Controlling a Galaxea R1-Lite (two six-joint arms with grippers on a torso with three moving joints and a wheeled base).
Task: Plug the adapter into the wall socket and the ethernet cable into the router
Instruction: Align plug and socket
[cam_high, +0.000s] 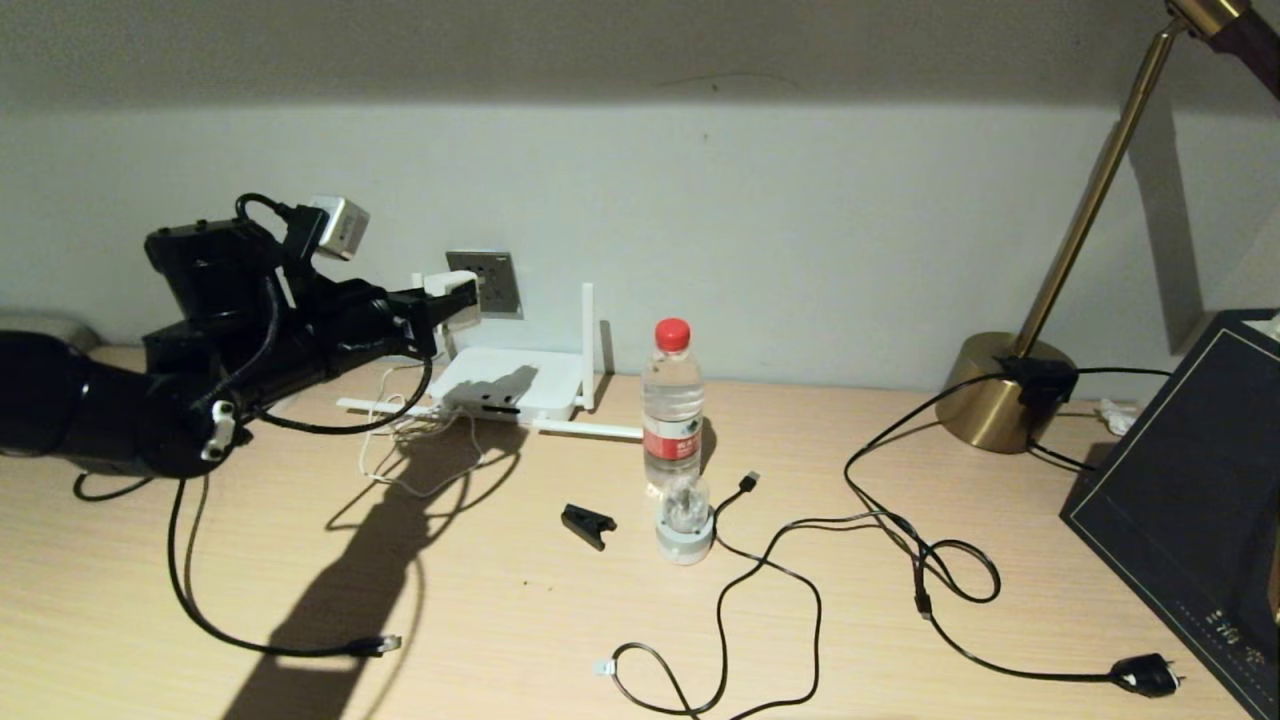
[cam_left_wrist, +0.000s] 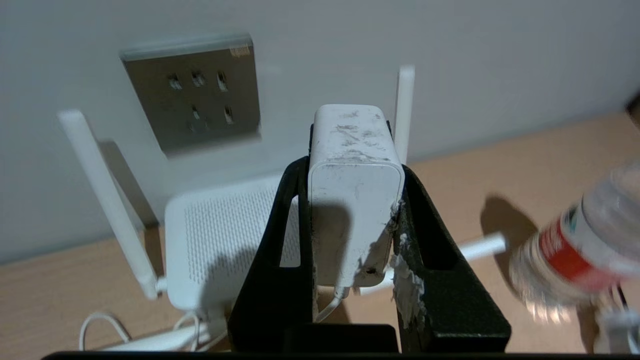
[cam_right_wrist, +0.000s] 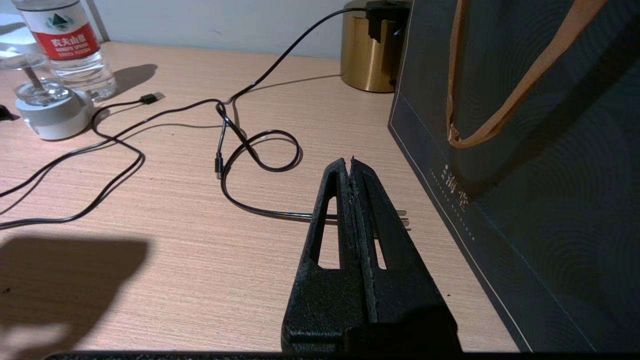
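- Head view: the left gripper (cam_high: 452, 305) holds the adapter (cam_high: 447, 297) raised off the desk, close in front of the wall socket (cam_high: 485, 283) but not yet seated in it.
- Left wrist view: the fingers (cam_left_wrist: 280, 240) are closed on the two opposite side faces of the adapter (cam_left_wrist: 354, 200), and its thin white cord (cam_left_wrist: 327, 307) trails out of its rear end between them. The prong face points away toward the wall socket (cam_left_wrist: 192, 95) and is hidden.
- Handling, adapter: a rigid, smooth plastic cube, probably light. Flat side faces suit a firm pinch; a smooth shell may slide back in the grip under insertion force, so a squeeze near mid-body looks sound.
- Handling, cord: soft and slack; it is unlikely to resist the push much.
- The router (cam_high: 510, 385) lies flat on the desk (cam_high: 500, 620) below the wall socket, antennas partly raised.
- The ethernet cable (cam_high: 190, 570) runs from under the left arm across the desk, its plug end (cam_high: 380, 645) lying free near the front edge. The plug is small and stiff with a fragile latch; taking hold on the plug body, not the limp cable, appears best.
- Right wrist view: the right gripper (cam_right_wrist: 351, 167) is parked low over the desk beside a dark bag (cam_right_wrist: 525, 150), fingers pressed together on nothing.
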